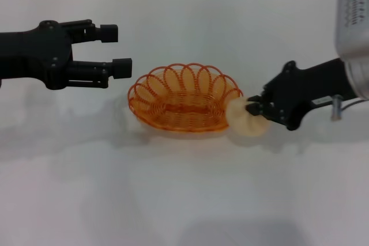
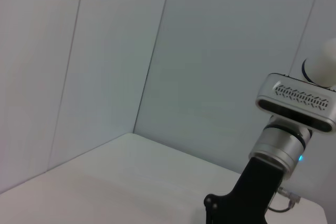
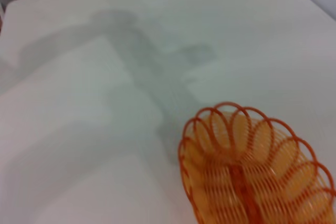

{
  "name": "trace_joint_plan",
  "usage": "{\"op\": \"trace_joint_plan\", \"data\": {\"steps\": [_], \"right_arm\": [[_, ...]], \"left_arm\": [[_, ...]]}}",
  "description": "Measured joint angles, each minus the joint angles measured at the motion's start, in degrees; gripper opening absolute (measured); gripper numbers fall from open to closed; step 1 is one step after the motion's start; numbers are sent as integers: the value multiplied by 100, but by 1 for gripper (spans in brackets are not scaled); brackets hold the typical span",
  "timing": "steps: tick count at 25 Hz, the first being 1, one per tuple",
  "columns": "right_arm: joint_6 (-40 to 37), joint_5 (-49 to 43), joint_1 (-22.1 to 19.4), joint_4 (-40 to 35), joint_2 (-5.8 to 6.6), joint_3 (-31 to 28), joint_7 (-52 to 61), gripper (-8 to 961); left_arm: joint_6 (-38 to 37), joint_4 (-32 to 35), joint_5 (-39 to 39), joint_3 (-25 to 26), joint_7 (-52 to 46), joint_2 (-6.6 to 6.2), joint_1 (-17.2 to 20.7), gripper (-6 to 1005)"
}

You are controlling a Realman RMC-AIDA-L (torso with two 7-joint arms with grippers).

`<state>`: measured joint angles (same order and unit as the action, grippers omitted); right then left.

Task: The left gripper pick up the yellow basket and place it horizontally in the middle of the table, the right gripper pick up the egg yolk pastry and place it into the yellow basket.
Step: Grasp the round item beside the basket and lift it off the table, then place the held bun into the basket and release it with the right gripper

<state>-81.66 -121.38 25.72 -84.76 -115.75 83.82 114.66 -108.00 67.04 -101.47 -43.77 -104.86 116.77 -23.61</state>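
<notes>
Between the right gripper's [image 1: 251, 108] closed fingers sits the egg yolk pastry [image 1: 247, 120], held at the right end rim of the yellow basket [image 1: 184, 98], touching or nearly so. Basket rests lengthwise mid-bench [image 1: 184, 200], just ahead of that gripper. Left gripper [image 1: 115, 50] hovers just off the basket's left end, fingers spread wide, holding nothing.

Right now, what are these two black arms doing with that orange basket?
The yellow basket sits upright in the middle of the table, empty. The right claw holds the egg yolk pastry at the basket's right rim, not yet inside. The left claw hovers open to the basket's left, holding nothing.
</notes>
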Motion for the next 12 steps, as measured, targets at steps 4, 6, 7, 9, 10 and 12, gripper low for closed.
{"op": "trace_joint_plan", "data": {"steps": [4, 6, 7, 9, 10, 12], "right_arm": [[361, 19, 119, 106, 0, 310, -24, 42], [547, 19, 198, 200, 0, 425, -25, 41], [636, 19, 241, 258, 0, 473, -25, 40], [826, 19, 339, 391, 0, 586, -24, 40], [886, 19, 370, 439, 0, 624, -23, 40], [1042, 19, 442, 551, 0, 685, -23, 40]], "left_arm": [[22, 3, -6, -1, 7, -1, -15, 886], [33, 3, -6, 0, 8, -4, -16, 886], [37, 3, -6, -1, 8, -5, -15, 886], [43, 3, -6, 0, 9, -6, -6, 886], [43, 3, -6, 0, 9, -6, -5, 886], [43, 3, -6, 0, 10, -6, -7, 886]]}}
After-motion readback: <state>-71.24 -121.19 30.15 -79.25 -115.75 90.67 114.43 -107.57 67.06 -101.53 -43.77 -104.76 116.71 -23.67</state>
